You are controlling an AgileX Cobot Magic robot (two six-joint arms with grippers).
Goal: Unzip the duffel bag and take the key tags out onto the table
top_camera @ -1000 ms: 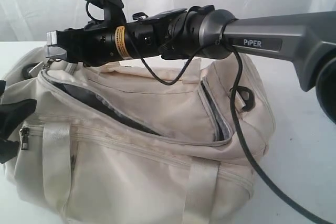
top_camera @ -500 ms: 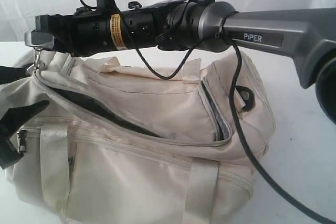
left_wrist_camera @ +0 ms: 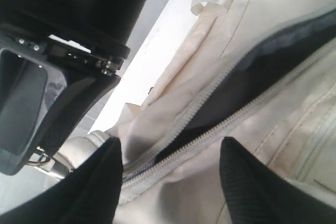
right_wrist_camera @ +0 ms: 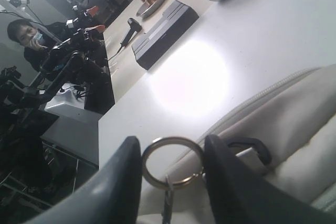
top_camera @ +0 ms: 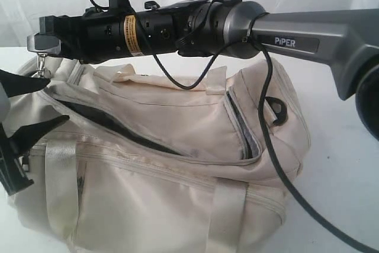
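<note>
I am pinching the zip ring [right_wrist_camera: 173,139] in right claw [top_camera: 37,42]; left claw [top_camera: 29,103], gaping wide, is hovering nearer the bag [top_camera: 177,205] opening.

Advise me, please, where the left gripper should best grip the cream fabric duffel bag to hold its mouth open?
Probably the grey-trimmed zipper edge of the duffel bag, coming from the end where the open left gripper straddles it. That edge stands as a thin raised lip over the dark lining, and the right gripper grips the metal zipper ring there.

Exterior view close, side-on to duffel bag [top_camera: 177,194]; both wrist views nearer, sharing it
</note>
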